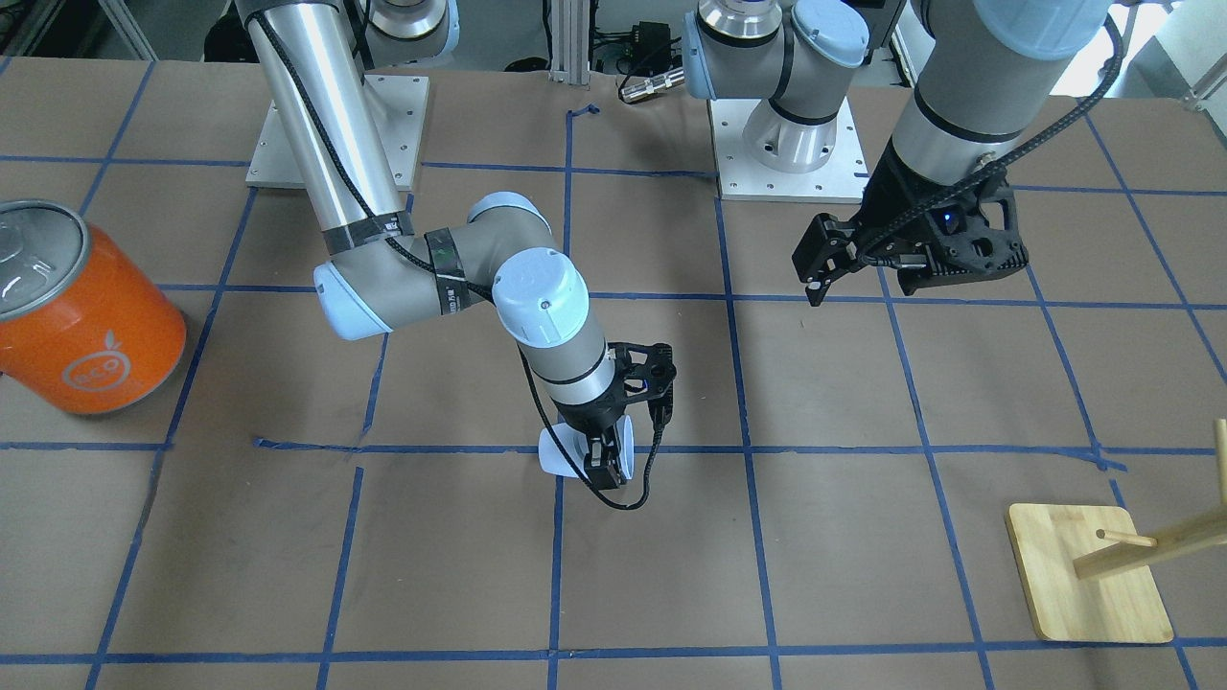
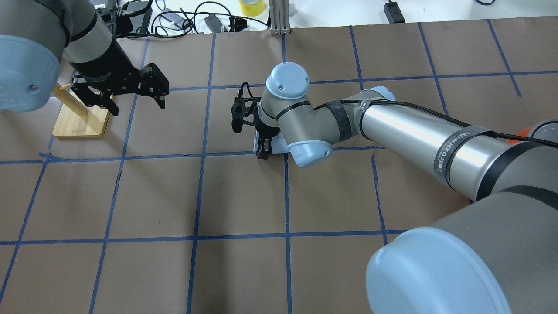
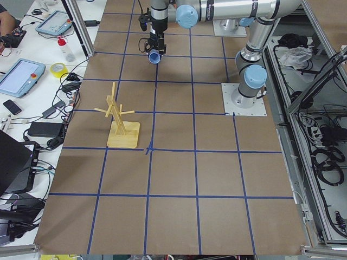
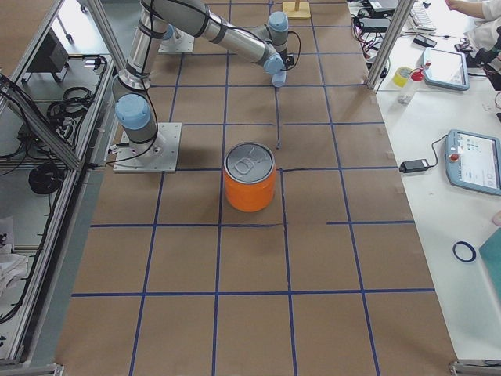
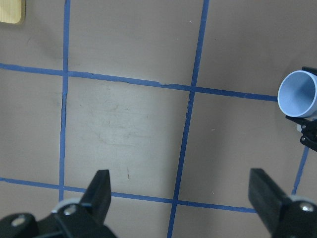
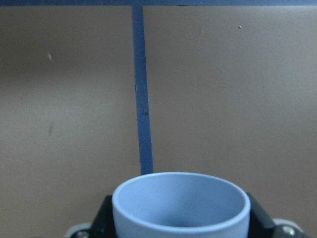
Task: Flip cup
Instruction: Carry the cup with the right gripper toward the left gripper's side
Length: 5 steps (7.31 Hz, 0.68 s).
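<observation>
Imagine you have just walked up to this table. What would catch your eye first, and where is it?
First the right gripper in the middle of the table, shut on the small pale blue cup, which is tipped sideways. Next the big orange can, standing at the end on the robot's right. The left gripper hangs open near a wooden peg stand.

We noted the cup [image 6: 181,208] as smooth, matt plastic; table [image 1: 863,537] under matt brown paper; can [image 1: 96,326] glossy orange, its lid [image 1: 34,254] shiny metal; stand [image 1: 1064,565] bare pale wood.
</observation>
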Motion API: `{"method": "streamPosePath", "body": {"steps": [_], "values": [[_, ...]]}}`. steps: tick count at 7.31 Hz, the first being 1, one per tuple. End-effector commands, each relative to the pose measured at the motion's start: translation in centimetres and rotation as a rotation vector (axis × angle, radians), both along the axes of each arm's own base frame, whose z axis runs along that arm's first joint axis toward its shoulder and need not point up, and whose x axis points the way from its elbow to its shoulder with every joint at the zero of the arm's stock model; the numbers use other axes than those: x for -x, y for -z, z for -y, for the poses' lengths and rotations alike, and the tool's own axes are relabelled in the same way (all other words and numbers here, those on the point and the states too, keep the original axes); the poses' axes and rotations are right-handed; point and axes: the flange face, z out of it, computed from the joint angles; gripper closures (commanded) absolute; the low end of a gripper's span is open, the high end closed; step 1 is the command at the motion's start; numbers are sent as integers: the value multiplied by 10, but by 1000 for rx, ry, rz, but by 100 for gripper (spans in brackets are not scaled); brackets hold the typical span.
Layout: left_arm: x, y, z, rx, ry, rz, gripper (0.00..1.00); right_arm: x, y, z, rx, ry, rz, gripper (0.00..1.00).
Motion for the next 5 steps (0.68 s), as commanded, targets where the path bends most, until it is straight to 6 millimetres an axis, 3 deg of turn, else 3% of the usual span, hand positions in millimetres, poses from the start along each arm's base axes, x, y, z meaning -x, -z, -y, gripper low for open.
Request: {"method": "streamPosePath", "body": {"steps": [1, 2, 4, 5], "values": [[2, 4, 3, 7, 2, -8, 0, -3, 0, -1, 0, 14, -1, 15], [2, 9, 6, -1, 5, -11, 0, -2, -2, -2, 7, 16, -11, 0], [6, 15, 10, -5, 13, -53, 0, -3, -9, -2, 5, 42, -2, 0], [6, 16, 11, -8, 21, -54, 0, -1, -28, -2, 3, 137, 30, 0]]}}
